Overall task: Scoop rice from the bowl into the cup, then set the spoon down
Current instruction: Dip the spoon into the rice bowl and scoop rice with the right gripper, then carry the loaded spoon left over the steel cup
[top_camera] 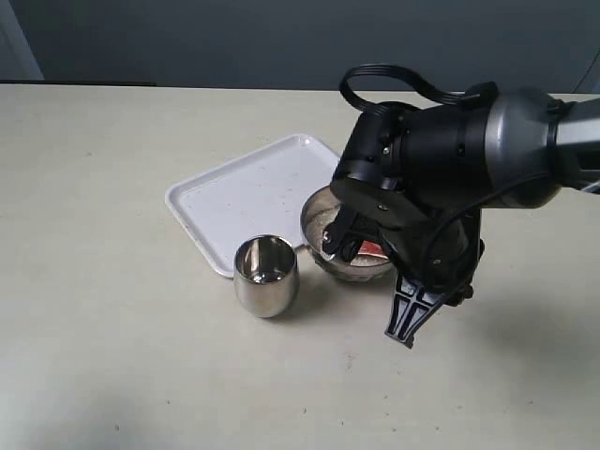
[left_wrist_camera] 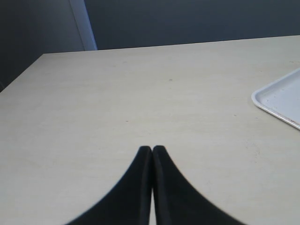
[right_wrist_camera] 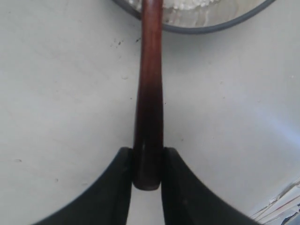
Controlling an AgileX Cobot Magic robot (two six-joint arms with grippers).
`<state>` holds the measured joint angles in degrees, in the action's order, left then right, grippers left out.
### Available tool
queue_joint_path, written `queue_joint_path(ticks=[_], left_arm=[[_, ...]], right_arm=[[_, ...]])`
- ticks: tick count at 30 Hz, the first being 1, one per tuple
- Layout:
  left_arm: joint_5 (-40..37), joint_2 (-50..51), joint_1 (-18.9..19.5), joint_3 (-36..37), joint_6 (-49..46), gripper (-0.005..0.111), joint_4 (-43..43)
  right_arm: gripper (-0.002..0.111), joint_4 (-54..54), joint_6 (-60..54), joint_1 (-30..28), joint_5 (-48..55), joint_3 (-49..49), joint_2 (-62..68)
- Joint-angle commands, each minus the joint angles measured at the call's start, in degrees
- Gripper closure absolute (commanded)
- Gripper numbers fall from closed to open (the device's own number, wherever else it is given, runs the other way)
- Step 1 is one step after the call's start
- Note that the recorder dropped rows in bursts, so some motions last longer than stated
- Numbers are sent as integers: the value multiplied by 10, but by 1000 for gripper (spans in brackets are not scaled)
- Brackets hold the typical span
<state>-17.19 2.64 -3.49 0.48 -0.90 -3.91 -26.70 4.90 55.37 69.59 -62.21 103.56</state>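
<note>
The steel bowl (top_camera: 349,270) holds white rice (top_camera: 328,219) and stands just right of the steel cup (top_camera: 266,274). My right gripper (top_camera: 405,319) hangs beside the bowl's near right side, with the arm covering much of the bowl. In the right wrist view this gripper (right_wrist_camera: 148,153) is shut on the end of the dark reddish-brown spoon (right_wrist_camera: 149,89). The handle runs over the bowl's rim (right_wrist_camera: 211,27) toward the rice (right_wrist_camera: 187,4), and the spoon's bowl is out of view. The left gripper (left_wrist_camera: 152,149) is shut and empty over bare table.
A white tray (top_camera: 248,192) lies behind the cup and bowl, and its corner (left_wrist_camera: 281,96) shows in the left wrist view. The beige tabletop (top_camera: 112,309) stretches left and toward the front. The left arm is outside the exterior view.
</note>
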Motion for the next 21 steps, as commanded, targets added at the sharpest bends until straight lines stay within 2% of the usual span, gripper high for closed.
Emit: queue_joint_path(ticks=[1, 21], left_arm=[[6, 1, -1, -5, 4, 106, -1], [6, 1, -1, -5, 4, 106, -1]], right_arm=[[109, 3, 1, 0, 4, 2, -13], [109, 34, 26, 0, 4, 1, -50]])
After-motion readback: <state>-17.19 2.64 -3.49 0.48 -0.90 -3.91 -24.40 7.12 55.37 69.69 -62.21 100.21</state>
